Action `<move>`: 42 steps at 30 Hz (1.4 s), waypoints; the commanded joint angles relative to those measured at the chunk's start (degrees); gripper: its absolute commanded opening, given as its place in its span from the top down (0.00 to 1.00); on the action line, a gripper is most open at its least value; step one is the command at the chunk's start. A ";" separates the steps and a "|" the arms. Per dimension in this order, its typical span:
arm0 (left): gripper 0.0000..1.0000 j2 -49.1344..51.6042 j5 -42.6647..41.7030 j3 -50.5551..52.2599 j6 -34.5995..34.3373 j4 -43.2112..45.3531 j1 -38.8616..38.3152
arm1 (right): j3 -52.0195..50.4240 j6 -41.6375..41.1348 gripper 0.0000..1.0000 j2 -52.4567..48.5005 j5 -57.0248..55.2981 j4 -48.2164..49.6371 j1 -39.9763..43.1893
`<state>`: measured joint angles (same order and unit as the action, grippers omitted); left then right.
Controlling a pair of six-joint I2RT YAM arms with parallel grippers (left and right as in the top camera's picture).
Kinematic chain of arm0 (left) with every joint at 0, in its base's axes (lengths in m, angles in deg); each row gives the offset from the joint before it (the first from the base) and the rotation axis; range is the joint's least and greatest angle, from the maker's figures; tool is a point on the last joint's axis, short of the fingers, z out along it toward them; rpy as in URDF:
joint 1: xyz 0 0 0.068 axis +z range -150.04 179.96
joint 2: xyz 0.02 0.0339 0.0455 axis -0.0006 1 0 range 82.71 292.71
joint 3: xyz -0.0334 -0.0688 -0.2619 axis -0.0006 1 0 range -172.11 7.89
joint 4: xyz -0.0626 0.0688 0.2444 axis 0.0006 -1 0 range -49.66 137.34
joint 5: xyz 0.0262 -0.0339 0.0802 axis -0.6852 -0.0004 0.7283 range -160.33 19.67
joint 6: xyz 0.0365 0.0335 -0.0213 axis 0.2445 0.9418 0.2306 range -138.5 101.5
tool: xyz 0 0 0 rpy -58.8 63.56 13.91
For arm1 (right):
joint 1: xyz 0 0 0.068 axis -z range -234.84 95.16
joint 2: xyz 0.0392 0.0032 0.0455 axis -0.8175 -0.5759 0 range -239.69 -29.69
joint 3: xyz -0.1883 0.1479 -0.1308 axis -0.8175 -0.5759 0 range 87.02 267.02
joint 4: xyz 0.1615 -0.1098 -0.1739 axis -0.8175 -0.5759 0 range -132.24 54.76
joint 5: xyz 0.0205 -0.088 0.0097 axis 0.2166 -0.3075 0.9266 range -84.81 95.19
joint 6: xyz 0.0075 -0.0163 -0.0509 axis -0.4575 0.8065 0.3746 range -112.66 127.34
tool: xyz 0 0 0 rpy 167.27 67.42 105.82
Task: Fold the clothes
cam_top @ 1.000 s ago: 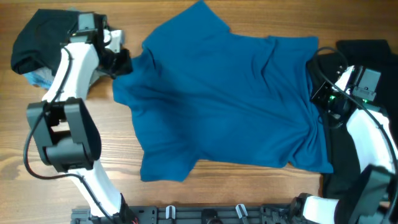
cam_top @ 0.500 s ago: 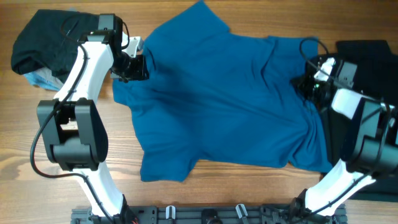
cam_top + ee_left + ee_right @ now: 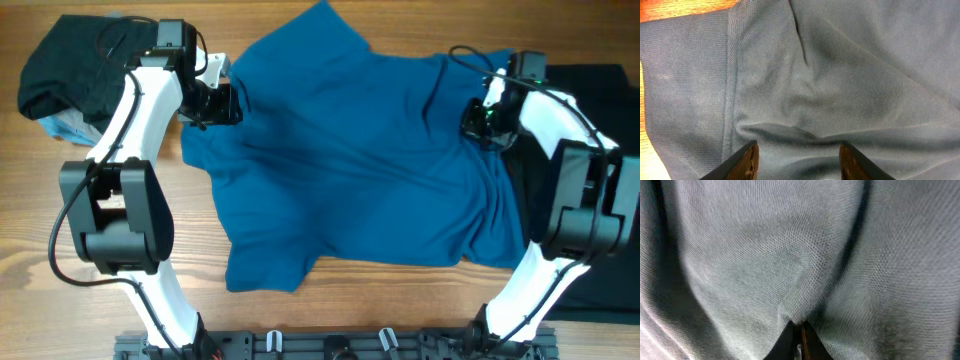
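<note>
Wooden table (image 3: pixel 400 300); left gripper (image 3: pixel 797 150) spread over blue T-shirt (image 3: pixel 360 160); right gripper (image 3: pixel 797 327) pinching it.

Shirt (image 3: pixel 370 180) spread on table (image 3: pixel 40 290). Left gripper (image 3: pixel 222 104) at one edge, right gripper (image 3: pixel 476 120) on the opposite side. Black garment (image 3: pixel 70 60) lies behind left jaws; second black garment (image 3: pixel 612 82) just beyond right jaws

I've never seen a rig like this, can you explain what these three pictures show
The white machines are two robot arms at a wooden table. The wide picture looks down from above; the two close-ups come from cameras on the wrists. A blue T-shirt lies spread out, a black heap beside one arm, a black cloth beside the other. The left end effector sits open at the shirt's edge; the right end effector is pinching a fold of it.
</note>
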<state>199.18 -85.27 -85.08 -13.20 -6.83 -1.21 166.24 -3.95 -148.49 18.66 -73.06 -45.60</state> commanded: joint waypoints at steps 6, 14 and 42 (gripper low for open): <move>0.44 -1.07 -0.70 -0.26 0.02 0.22 0.04 | -2.36 -11.15 0.96 -9.38 -18.91 16.22 3.06; 0.45 -0.20 -0.81 -0.24 0.02 6.71 -0.39 | 8.79 2.84 0.62 -5.33 -3.72 2.86 8.48; 0.77 8.33 0.11 -13.68 -6.16 19.21 4.00 | 0.20 -5.38 0.82 8.20 -15.58 -11.56 -0.55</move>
<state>213.10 -81.05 -97.28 -21.94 16.36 2.92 166.85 -5.74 -139.62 9.99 -88.25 -50.26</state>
